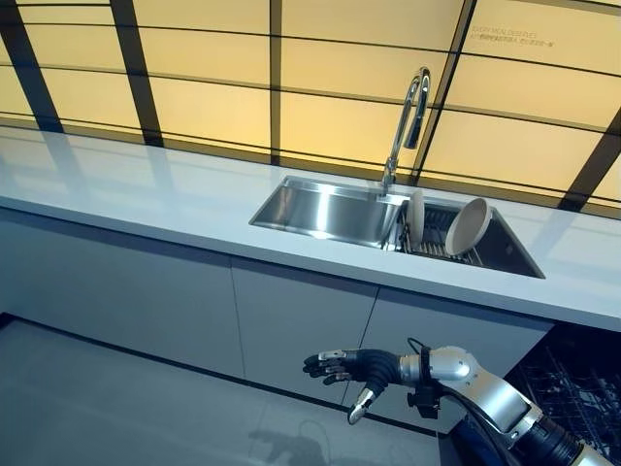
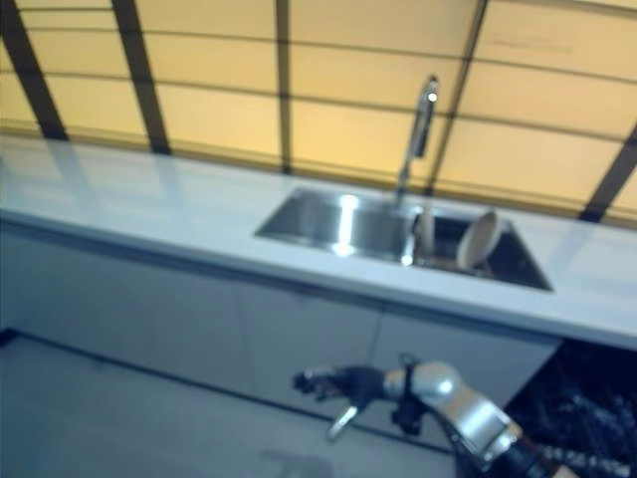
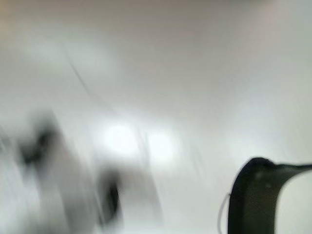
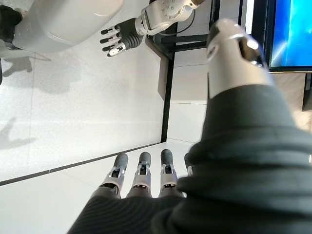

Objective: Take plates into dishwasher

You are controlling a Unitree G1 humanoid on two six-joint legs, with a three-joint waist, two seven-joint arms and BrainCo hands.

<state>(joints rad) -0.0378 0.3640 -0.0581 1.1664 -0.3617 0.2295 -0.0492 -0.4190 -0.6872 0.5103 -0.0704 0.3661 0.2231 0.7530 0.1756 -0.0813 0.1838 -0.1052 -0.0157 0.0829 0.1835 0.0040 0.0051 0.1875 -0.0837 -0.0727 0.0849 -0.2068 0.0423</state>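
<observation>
Left eye view: right hand [image 1: 361, 368] held low before grey cabinet fronts [image 1: 184, 301], fingers straight, nothing grasped.
A left hand [image 4: 118, 38], apparently relaxed, is seen only in the right wrist view. Beyond, two round pale plates [image 1: 468, 226] are stood on edge in a steel sink [image 1: 330, 209], set in the smooth white counter [image 1: 146, 189]; the dishwasher rack [image 1: 577, 374] is cut off at right.

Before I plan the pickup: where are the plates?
Two plates stand on edge in the rack in the sink's right compartment, just right of the faucet, set in the counter.
</observation>
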